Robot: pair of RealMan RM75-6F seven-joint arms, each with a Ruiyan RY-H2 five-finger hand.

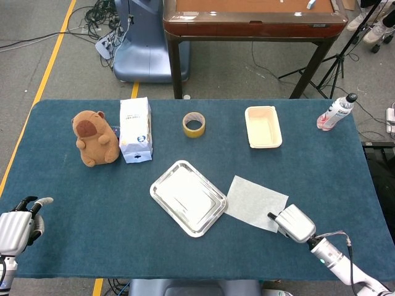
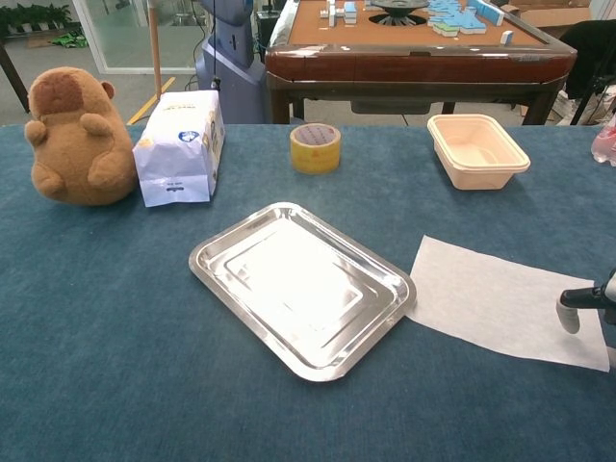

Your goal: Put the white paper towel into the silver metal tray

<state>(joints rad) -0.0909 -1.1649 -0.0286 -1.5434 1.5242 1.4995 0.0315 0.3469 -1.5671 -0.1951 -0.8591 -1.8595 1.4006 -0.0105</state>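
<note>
The white paper towel (image 1: pixel 255 203) (image 2: pixel 505 299) lies flat on the blue cloth, its left corner touching the right rim of the silver metal tray (image 1: pixel 188 197) (image 2: pixel 302 287). The tray holds nothing. My right hand (image 1: pixel 291 222) (image 2: pixel 576 303) sits at the towel's near right corner, with one fingertip down on the towel's edge. The rest of its fingers are hidden under the palm or out of frame. My left hand (image 1: pixel 18 224) hovers at the table's near left corner, far from both, fingers apart and holding nothing.
Along the back stand a brown plush toy (image 1: pixel 95 137), a white-and-blue packet (image 1: pixel 135 130), a roll of yellow tape (image 1: pixel 194 124), a beige food box (image 1: pixel 263 126) and a bottle (image 1: pixel 335 112). A wooden table (image 1: pixel 253 18) stands beyond the far edge.
</note>
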